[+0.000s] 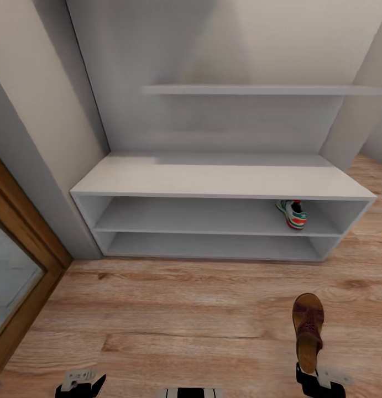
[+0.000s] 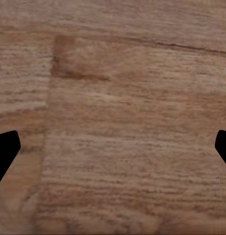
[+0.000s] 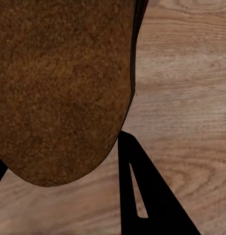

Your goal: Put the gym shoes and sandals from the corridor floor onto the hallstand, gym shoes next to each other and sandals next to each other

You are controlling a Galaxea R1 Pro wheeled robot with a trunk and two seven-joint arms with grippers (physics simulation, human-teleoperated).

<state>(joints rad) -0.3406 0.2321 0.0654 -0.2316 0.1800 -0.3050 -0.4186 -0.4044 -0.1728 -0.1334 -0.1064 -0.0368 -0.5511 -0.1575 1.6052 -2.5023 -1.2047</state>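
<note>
The right gripper [image 1: 315, 376] is clenching a brown sandal [image 1: 308, 330] by its heel above the floor [image 1: 174, 320] — carrying it toward the rack [image 1: 224, 182]. One sneaker [image 1: 292, 214] is sitting at the middle tier's right end. The left gripper [image 2: 113, 147] is hanging released — next comes a forward reach.

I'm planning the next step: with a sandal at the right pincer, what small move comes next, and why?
Probably carry the sandal forward toward the rack. The right pincer seems shut on its heel, a gym shoe already sits on the middle tier's right end, and the rest of that tier looks free.
</note>
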